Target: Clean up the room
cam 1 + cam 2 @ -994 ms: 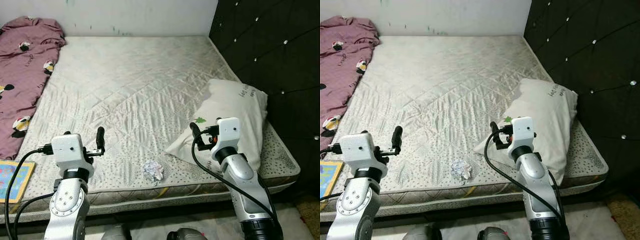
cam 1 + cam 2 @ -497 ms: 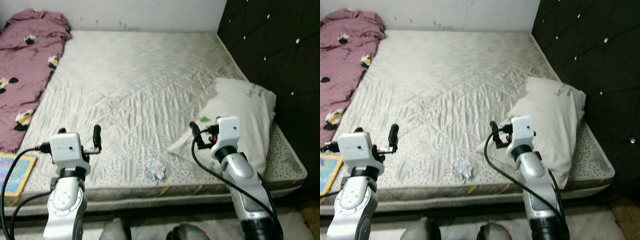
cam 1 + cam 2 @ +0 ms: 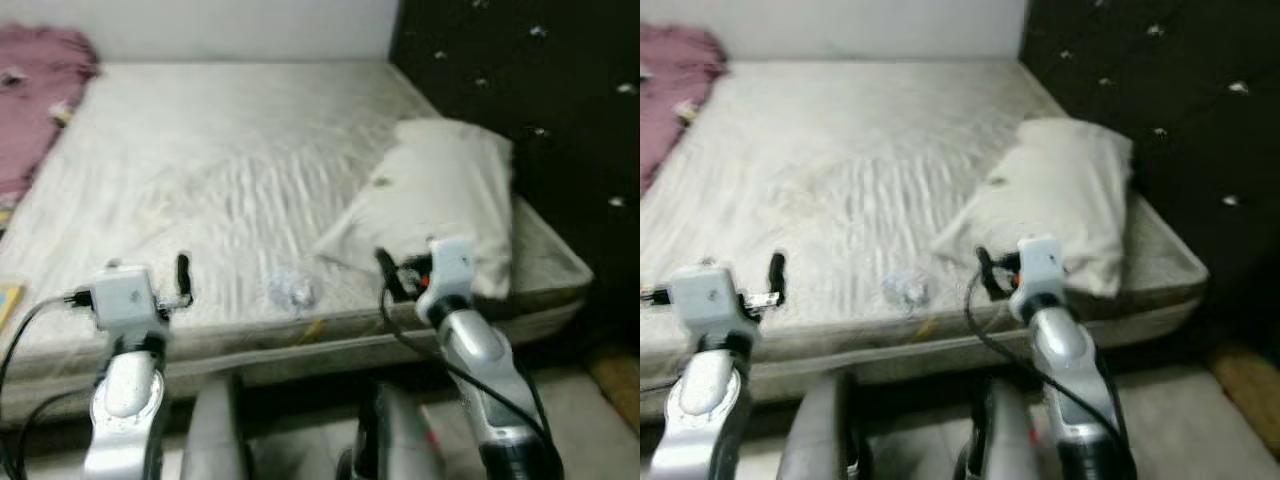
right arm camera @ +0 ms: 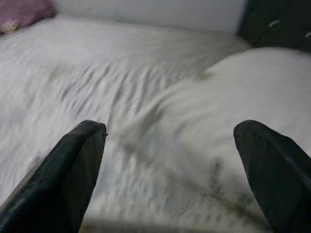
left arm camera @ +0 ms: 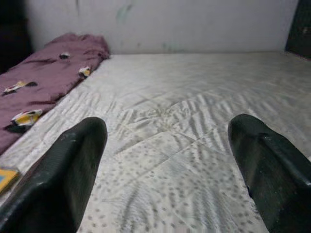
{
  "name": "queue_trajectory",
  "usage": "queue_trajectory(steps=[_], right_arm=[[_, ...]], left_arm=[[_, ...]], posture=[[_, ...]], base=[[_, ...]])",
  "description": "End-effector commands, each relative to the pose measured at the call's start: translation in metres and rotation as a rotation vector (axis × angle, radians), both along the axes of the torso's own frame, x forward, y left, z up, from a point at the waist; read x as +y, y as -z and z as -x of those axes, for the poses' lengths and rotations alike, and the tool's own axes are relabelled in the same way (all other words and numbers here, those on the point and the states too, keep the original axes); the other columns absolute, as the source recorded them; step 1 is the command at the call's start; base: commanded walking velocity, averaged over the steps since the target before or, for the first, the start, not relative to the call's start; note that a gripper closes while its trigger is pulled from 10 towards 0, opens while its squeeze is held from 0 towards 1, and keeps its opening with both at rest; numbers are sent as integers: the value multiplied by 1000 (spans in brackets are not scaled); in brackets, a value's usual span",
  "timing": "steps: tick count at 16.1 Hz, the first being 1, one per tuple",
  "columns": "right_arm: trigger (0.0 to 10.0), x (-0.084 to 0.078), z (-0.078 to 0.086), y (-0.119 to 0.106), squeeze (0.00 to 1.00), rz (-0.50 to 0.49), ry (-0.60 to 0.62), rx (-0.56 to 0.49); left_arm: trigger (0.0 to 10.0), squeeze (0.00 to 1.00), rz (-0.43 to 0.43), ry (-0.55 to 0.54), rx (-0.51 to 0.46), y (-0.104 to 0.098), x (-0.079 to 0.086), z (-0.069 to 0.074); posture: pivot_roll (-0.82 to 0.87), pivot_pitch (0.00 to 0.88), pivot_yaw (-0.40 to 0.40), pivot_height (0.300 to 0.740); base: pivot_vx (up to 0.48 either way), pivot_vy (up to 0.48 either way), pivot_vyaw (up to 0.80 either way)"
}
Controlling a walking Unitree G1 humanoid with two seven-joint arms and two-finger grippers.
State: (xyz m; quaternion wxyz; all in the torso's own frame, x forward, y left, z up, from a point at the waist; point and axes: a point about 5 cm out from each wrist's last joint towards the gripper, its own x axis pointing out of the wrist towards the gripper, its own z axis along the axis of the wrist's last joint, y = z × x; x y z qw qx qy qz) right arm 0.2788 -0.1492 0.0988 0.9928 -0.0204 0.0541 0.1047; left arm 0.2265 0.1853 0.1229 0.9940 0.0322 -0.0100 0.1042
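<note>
Left gripper (image 5: 165, 179): we see both black fingers spread wide apart with nothing between them, held over the near part of the mattress.
Right gripper (image 4: 170, 179): fingers likewise spread wide and empty, aimed at the pillow's near corner.
Task item: crumpled paper wad (image 3: 292, 291), lower centre of the left eye view, lying on the mattress (image 3: 230, 150) close to its front edge, between the two arms and apart from both.
Handling of wad: we judge it very light, soft and crushable, not fragile; it could slide on the fabric if nudged sideways. We advise closing across its bulk from above.
Wad shape: small, irregular, whitish; the frame is blurred, so finer detail cannot be read.
Pillow (image 3: 440, 200): pale, plump, soft, with a small green mark; it lies at centre right against the headboard. We judge it light but bulky, best taken at a corner.
Mattress surface: quilted pale fabric, diamond stitching, fine speckle near the edge.
Blanket (image 5: 43, 73): mauve, limp cloth with printed patches, heaped at the upper left.
Headboard (image 3: 500, 80): dark, button-tufted padding.
</note>
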Motion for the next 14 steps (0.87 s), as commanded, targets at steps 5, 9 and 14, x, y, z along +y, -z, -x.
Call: queue_trajectory(steps=[5, 9, 14], right_arm=[[10000, 10, -5, -6, 0, 4, -49, -11], [10000, 18, -2, -9, 0, 6, -135, -30], [10000, 19, -2, -6, 0, 7, -139, -7]], left_arm=[[10000, 0, 13, -27, 54, 10, 3, 7], [10000, 0, 16, -30, 59, 10, 4, 7], [10000, 0, 32, 4, 61, 10, 3, 9]], posture=[[-21, 51, -63, 569], [-23, 62, -61, 569], [-27, 77, -63, 569]], base=[[0, 0, 0], [0, 0, 186], [187, 0, 388]])
